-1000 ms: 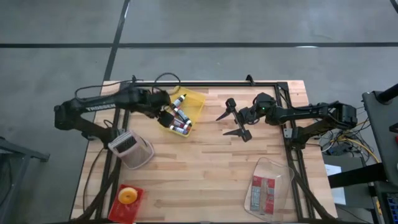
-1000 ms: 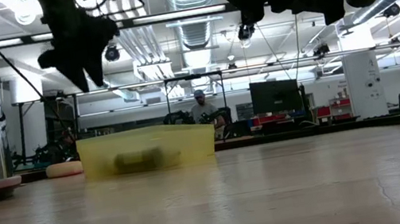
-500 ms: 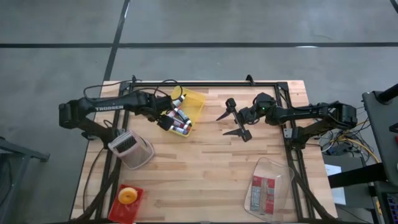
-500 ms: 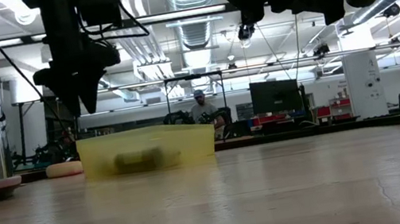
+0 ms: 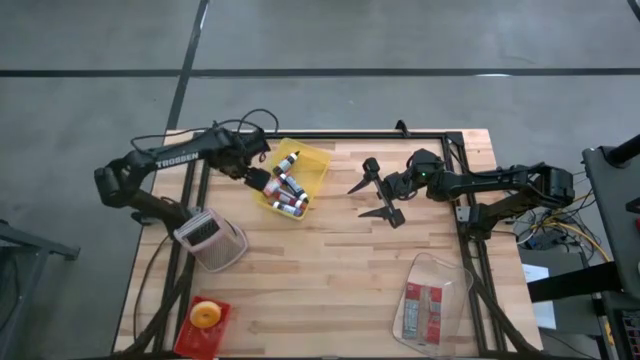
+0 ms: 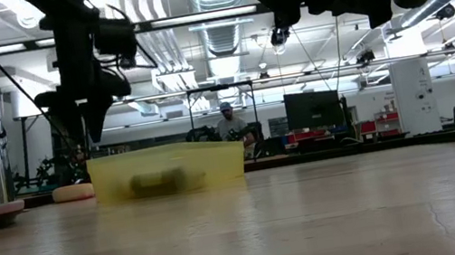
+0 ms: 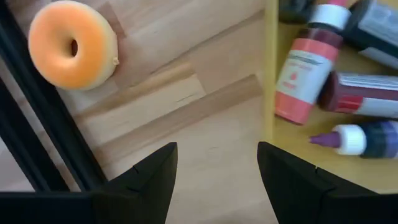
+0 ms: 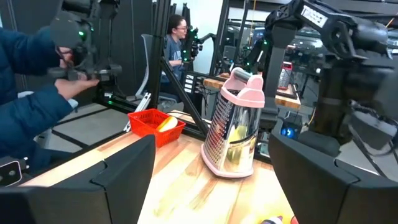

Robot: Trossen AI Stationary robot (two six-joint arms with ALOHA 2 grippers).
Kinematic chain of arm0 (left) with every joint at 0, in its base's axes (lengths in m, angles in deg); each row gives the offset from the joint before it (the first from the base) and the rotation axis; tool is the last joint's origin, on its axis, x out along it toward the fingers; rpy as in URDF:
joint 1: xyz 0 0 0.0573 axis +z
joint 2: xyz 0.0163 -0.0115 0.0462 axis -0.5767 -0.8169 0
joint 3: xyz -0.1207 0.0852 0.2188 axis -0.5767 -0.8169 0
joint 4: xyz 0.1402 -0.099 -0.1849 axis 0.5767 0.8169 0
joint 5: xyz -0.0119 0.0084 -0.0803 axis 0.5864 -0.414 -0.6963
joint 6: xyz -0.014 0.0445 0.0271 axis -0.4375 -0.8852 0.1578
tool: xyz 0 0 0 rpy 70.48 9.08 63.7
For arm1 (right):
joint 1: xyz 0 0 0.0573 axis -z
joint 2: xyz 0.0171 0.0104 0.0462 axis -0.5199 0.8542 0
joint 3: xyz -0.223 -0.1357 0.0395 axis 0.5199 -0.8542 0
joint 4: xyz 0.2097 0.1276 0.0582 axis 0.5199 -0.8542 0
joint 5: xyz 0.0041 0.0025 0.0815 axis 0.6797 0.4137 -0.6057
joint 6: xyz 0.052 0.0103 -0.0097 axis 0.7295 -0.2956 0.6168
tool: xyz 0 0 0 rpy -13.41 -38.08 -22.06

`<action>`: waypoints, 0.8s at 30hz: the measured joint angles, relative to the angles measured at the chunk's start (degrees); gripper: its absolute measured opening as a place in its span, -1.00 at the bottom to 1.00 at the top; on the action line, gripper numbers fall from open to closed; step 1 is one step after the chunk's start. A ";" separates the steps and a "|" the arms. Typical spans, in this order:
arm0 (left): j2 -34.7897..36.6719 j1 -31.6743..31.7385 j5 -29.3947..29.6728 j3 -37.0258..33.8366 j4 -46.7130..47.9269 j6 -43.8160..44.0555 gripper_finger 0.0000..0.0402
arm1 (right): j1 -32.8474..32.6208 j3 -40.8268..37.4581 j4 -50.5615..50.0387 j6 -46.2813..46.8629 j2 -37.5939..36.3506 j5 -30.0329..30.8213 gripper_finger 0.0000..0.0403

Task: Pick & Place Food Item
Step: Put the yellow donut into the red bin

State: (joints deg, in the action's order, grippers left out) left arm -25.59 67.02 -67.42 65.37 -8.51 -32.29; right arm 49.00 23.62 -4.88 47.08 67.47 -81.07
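donut not yet picked up, left pincer empty beside the yellow bin

the food item here looks to be the orange donut (image 7: 73, 44), lying flat on the desk (image 5: 330, 270) just outside the yellow bin (image 5: 312, 166), on the side of the bin facing the desk's black frame rail. nothing touches it. the left pincer (image 7: 216, 163) hangs over bare wood next to the bin's wall, its jaws spread and holding nothing, with the donut ahead of it and off to one side. so the pick is still to come, and the placing after it; where the donut should go cannot be judged from the pictures.

the bin itself holds several small bottles (image 7: 306, 73). the right pincer (image 5: 371, 195) waits well away from the bin, toward the desk's middle, jaws wide and empty.

in the overhead view the left arm covers the donut, but the wrist and low views show it. in the low view the bin's contents are just a dark blur behind its wall.
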 joint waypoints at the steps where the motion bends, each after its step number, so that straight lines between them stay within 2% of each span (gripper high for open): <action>1: -0.46 1.11 -0.56 -0.08 -0.32 -1.21 0.11 | -0.02 0.00 0.00 0.00 0.00 0.00 0.50; 3: -1.67 2.85 0.14 -0.09 -1.59 -1.19 0.11 | -0.01 -0.01 0.00 0.00 0.00 0.00 0.50; 8: -6.90 4.10 6.27 -0.09 -1.66 -1.36 0.11 | 0.00 -0.01 0.00 0.00 0.00 0.00 0.52; 13: -12.20 4.21 14.92 0.59 -1.68 -2.25 0.11 | -0.01 0.00 0.00 0.00 0.00 0.00 0.55; 18: -14.98 4.25 21.01 0.63 -1.68 0.38 0.11 | -0.02 -0.01 0.00 0.00 0.00 0.00 0.55; 24: -16.76 4.99 22.14 0.60 -1.91 -0.76 0.11 | -0.02 0.01 0.00 -0.01 0.00 0.00 0.51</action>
State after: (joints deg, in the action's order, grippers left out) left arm -42.35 72.00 -45.28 65.98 -10.42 -33.05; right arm 48.98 23.62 -4.88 47.07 67.47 -81.07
